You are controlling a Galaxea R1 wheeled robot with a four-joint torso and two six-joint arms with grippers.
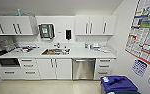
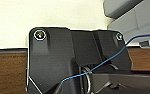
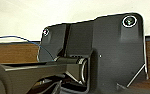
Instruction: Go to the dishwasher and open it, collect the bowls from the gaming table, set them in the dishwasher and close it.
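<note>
I cannot tell how the jaws stand on either arm: both wrist cameras give me the dark mounting plate and a blue cable against a pale floor and brown wood-toned board, and nothing is held or touched as far as I can see.

Ahead, the dishwasher [image 1: 83, 68] sits shut under the white counter [image 1: 91, 53], just right of the double cabinet doors below the sink [image 1: 55, 51] and left of a drawer stack. A blue bin [image 1: 118, 84] stands near on my right.

By my judgement the task has barely begun: door unopened, bowls uncollected, everything still to do.
</note>
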